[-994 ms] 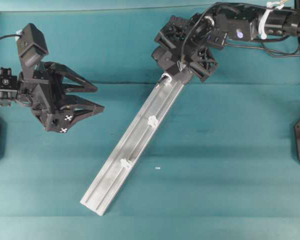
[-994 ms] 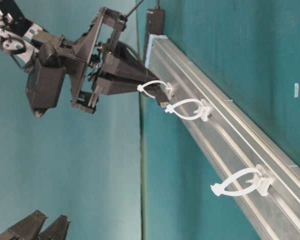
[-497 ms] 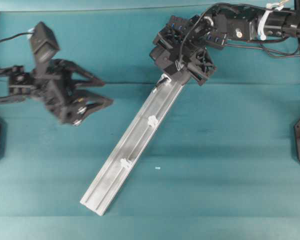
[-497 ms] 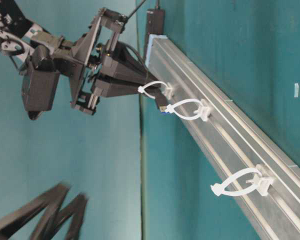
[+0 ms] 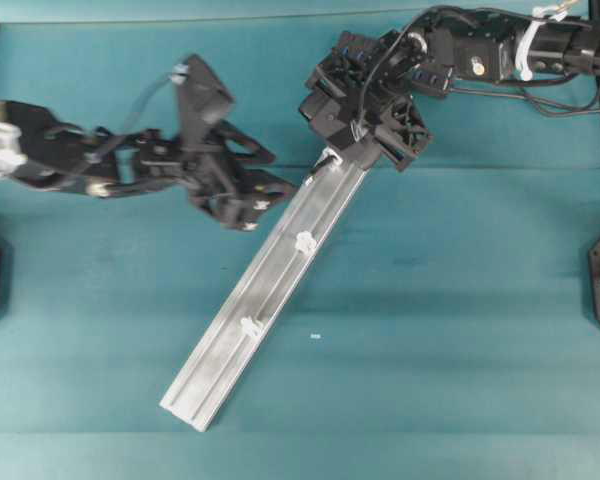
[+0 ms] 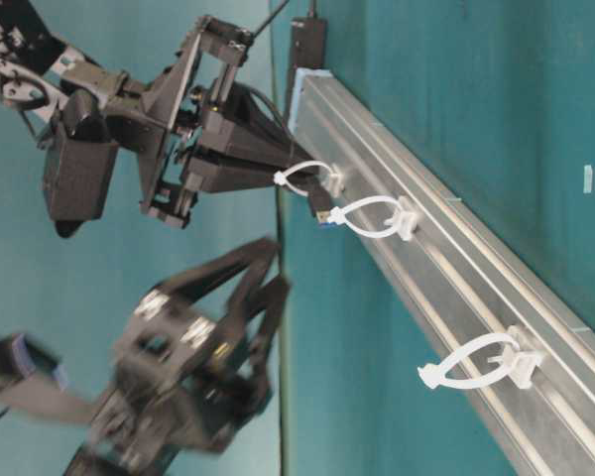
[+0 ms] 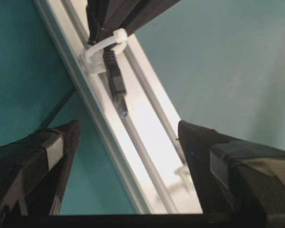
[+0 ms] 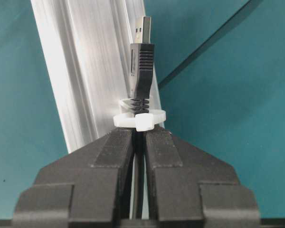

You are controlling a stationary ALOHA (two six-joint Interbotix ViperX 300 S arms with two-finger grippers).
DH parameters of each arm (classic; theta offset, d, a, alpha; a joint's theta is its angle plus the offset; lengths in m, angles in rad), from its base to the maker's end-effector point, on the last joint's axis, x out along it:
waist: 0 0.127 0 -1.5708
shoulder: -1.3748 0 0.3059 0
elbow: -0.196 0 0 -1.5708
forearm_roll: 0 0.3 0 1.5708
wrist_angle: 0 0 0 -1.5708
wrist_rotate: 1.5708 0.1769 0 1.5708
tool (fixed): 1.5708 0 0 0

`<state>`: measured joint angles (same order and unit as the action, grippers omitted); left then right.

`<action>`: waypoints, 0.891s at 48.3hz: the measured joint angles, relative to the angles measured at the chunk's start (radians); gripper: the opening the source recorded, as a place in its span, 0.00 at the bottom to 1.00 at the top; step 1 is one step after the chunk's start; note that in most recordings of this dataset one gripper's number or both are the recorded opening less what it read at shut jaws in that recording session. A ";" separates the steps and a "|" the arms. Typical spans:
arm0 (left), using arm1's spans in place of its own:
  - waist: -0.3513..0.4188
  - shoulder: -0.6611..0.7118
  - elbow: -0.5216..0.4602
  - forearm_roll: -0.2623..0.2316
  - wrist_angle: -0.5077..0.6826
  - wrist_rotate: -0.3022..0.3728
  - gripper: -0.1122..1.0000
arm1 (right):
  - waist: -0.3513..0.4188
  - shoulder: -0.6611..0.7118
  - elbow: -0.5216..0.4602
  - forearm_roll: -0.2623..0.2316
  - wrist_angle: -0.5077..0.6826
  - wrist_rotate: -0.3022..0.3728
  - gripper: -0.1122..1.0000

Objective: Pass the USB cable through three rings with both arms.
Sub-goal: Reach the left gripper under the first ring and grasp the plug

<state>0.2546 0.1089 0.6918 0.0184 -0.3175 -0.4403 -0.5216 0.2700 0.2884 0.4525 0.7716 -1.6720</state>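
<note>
My overhead view looks straight down from well above the teal table [image 5: 460, 330], taking in both arms. My table-level view sits low and near, sighting along the rail [image 6: 456, 268] (its frame appears rotated). Each wrist view looks close past its own fingers. All four share the first ring [image 8: 138, 118] ahead of the right gripper [image 8: 139, 142].

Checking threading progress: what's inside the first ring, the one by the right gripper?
The USB plug pokes through the first ring, with the right gripper shut on the cable just behind it. The cable further back shows between the fingers.
</note>
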 measured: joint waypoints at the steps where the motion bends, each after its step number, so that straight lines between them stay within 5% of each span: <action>1: 0.000 0.009 -0.009 0.000 0.000 0.000 0.92 | 0.000 0.000 0.000 0.002 0.000 0.000 0.16; 43: 0.028 0.183 -0.163 0.000 0.000 -0.003 0.86 | 0.000 0.000 0.000 0.002 -0.015 0.000 0.16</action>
<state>0.2823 0.2915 0.5292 0.0184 -0.3175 -0.4433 -0.5216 0.2700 0.2884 0.4541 0.7563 -1.6720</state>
